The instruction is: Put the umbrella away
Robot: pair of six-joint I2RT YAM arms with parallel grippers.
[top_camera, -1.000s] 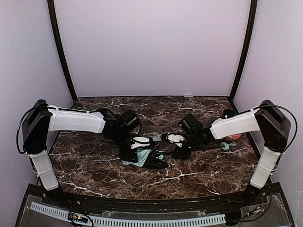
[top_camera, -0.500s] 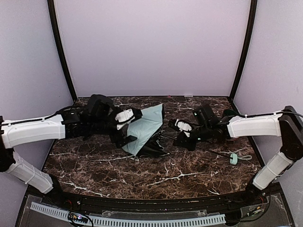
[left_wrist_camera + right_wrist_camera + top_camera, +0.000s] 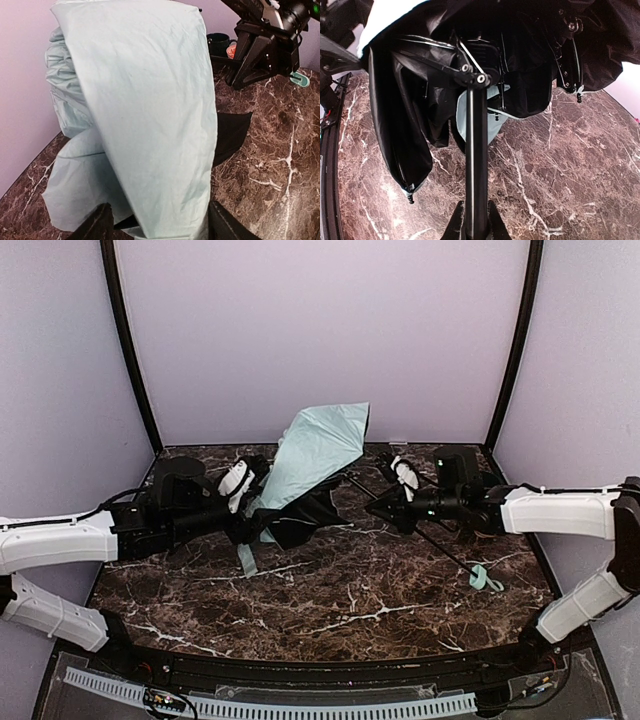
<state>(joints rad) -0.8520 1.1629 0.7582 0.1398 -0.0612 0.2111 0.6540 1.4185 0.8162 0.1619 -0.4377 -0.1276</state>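
Observation:
The umbrella's pale mint-green canopy [image 3: 322,452] stands raised over the back middle of the marble table [image 3: 330,610], with its black lining [image 3: 300,522] hanging below. My left gripper [image 3: 254,514] is open around the canopy's edge [image 3: 150,110], which fills only part of the gap between my left gripper's [image 3: 157,226] fingers. My right gripper [image 3: 386,502] is shut on the thin black shaft [image 3: 474,150], just below the runner, as the right wrist view of that gripper [image 3: 473,222] shows. The shaft [image 3: 440,545] slants down to the right to the mint-green handle [image 3: 486,578], which lies on the table.
A dark mug [image 3: 218,43] and a small orange-and-white round object [image 3: 231,49] stand at the back right, behind my right arm. Lavender walls and two black posts [image 3: 128,350] close in the table on three sides.
Both arms have reached further back. The canopy has gone from lying low on the table to raised and spread. The shaft now extends out to the right, towards the handle.

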